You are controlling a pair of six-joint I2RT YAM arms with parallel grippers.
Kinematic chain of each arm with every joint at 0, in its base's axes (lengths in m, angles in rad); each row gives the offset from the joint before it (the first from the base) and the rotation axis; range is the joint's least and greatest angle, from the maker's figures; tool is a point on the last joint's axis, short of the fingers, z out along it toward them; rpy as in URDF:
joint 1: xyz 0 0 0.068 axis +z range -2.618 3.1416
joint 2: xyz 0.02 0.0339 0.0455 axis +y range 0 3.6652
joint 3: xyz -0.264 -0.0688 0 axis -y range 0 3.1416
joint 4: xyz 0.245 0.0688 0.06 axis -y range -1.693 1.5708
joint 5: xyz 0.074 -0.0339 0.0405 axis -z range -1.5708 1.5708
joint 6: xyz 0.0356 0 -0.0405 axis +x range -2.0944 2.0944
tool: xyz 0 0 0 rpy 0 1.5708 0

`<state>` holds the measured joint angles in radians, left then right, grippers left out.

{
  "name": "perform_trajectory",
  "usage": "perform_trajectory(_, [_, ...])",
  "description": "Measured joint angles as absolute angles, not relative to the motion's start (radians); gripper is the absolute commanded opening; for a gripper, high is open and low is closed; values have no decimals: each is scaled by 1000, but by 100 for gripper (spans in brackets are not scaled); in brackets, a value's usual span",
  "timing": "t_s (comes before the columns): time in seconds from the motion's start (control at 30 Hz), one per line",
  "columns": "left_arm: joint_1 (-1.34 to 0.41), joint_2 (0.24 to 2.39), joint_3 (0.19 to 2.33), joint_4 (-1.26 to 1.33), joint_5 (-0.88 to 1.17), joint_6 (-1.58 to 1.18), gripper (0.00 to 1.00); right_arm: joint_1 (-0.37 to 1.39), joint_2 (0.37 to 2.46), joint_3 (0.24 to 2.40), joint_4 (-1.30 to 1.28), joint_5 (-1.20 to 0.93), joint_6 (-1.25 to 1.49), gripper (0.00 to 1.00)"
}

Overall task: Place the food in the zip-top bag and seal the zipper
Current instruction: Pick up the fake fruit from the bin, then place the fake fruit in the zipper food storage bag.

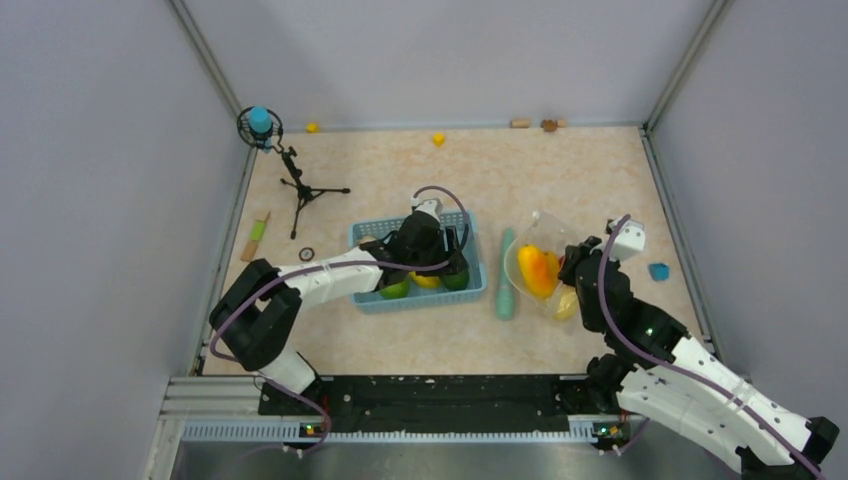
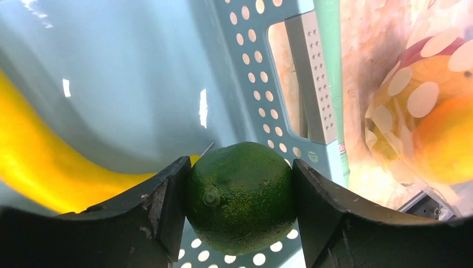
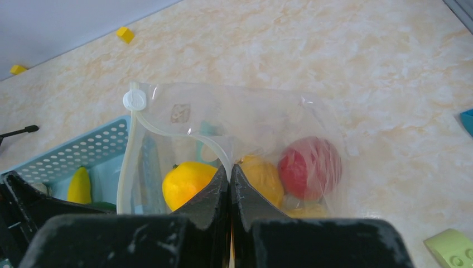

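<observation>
My left gripper (image 2: 240, 170) reaches into the light-blue basket (image 2: 251, 72) and is shut on a dark green lime (image 2: 241, 195), both fingers pressed against its sides. A yellow banana (image 2: 39, 162) lies beside it. From above, the basket (image 1: 420, 300) also holds a light green fruit (image 1: 393, 288) and a yellow one (image 1: 425, 281). My right gripper (image 3: 230, 170) is shut on the zipper (image 3: 167, 131) of the clear zip-top bag (image 3: 223, 111), and the bag's mouth stands open toward the basket. An orange-yellow fruit (image 3: 187, 181), a yellow one (image 3: 262, 176) and a red one (image 3: 309, 167) lie inside the bag (image 1: 540, 265).
A long teal stick (image 1: 507, 275) lies between basket and bag. A small tripod (image 1: 300, 190) stands at the back left. A blue block (image 1: 658, 271) sits right of the bag, a yellow block (image 1: 438, 138) near the back wall, and a light green block (image 3: 452, 248) by my right gripper.
</observation>
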<state>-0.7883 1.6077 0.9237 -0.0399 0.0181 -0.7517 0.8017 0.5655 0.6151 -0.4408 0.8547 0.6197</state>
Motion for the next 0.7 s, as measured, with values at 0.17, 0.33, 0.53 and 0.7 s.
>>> perform_trajectory(0.17, [-788, 1519, 913, -54, -36, -726, 30, 802, 565, 615, -441, 847, 619, 0])
perform_trajectory(0.33, [-788, 1422, 895, -27, -31, -664, 31, 802, 563, 615, -440, 837, 611, 0])
perform_trajectory(0.53, [-788, 1343, 877, 57, 67, -583, 30, 802, 562, 615, -435, 825, 604, 0])
perform_trajectory(0.7, [-807, 1317, 871, 130, 158, -523, 30, 802, 559, 615, -434, 809, 601, 0])
